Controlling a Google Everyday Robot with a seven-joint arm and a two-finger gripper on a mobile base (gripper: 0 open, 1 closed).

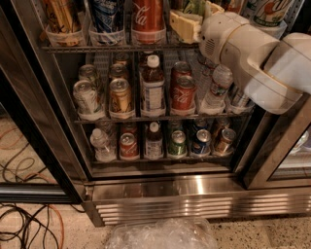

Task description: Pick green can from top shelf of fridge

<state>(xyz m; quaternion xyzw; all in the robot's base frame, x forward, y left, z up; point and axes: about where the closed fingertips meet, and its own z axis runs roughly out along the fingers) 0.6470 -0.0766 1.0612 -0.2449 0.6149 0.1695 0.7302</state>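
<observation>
My gripper (192,22) is up at the top shelf (97,48) of the fridge (194,204), pushed in at the front row of tubs, and I cannot tell whether it is clenched or released. The green can (190,6) stands right behind it on that shelf, mostly hidden and cut off by the frame's upper edge. Just to its left is a red cola can (148,17), then a blue can (107,14). On the rack below, a bottle (153,87) stands among more cans. Cables (29,228) lie on the floor at the left.
</observation>
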